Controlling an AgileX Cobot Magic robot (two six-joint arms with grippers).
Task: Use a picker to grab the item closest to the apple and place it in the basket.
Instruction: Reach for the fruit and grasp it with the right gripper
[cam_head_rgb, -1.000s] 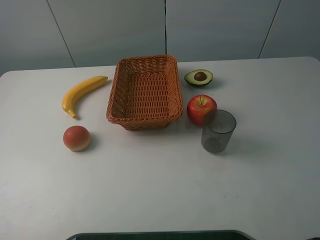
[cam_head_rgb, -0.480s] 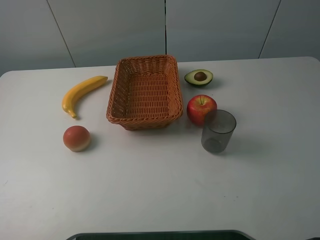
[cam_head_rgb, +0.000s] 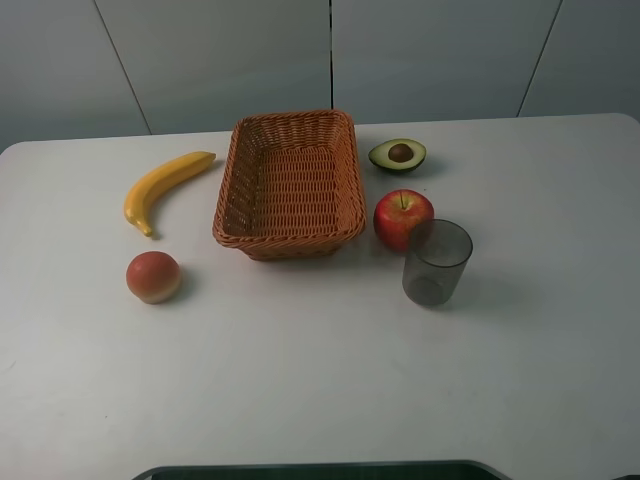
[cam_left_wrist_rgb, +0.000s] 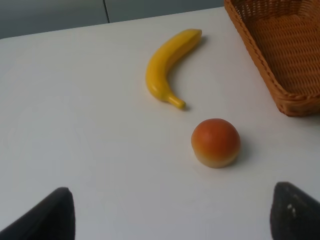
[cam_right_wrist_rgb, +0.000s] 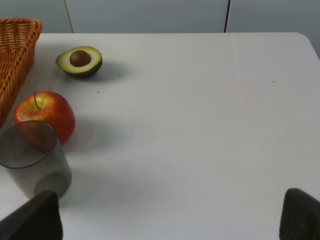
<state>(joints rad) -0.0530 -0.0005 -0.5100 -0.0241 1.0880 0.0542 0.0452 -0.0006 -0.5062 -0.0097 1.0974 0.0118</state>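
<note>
A red apple (cam_head_rgb: 403, 217) (cam_right_wrist_rgb: 45, 113) sits just right of the empty wicker basket (cam_head_rgb: 290, 185) (cam_right_wrist_rgb: 17, 55) (cam_left_wrist_rgb: 280, 50). A dark see-through cup (cam_head_rgb: 436, 262) (cam_right_wrist_rgb: 34, 160) stands right beside the apple, touching or nearly touching it. A halved avocado (cam_head_rgb: 397, 155) (cam_right_wrist_rgb: 79, 61) lies farther back. Neither arm shows in the high view. In the left wrist view my left gripper (cam_left_wrist_rgb: 172, 215) is open, its fingertips (cam_left_wrist_rgb: 50, 215) wide apart near a peach. In the right wrist view my right gripper (cam_right_wrist_rgb: 170, 217) is open, one fingertip (cam_right_wrist_rgb: 37, 217) low beside the cup.
A yellow banana (cam_head_rgb: 163, 187) (cam_left_wrist_rgb: 167, 65) and a round orange peach (cam_head_rgb: 153, 276) (cam_left_wrist_rgb: 215, 142) lie left of the basket. The white table (cam_head_rgb: 320, 380) ends at a grey wall behind. A dark edge shows at the table's front.
</note>
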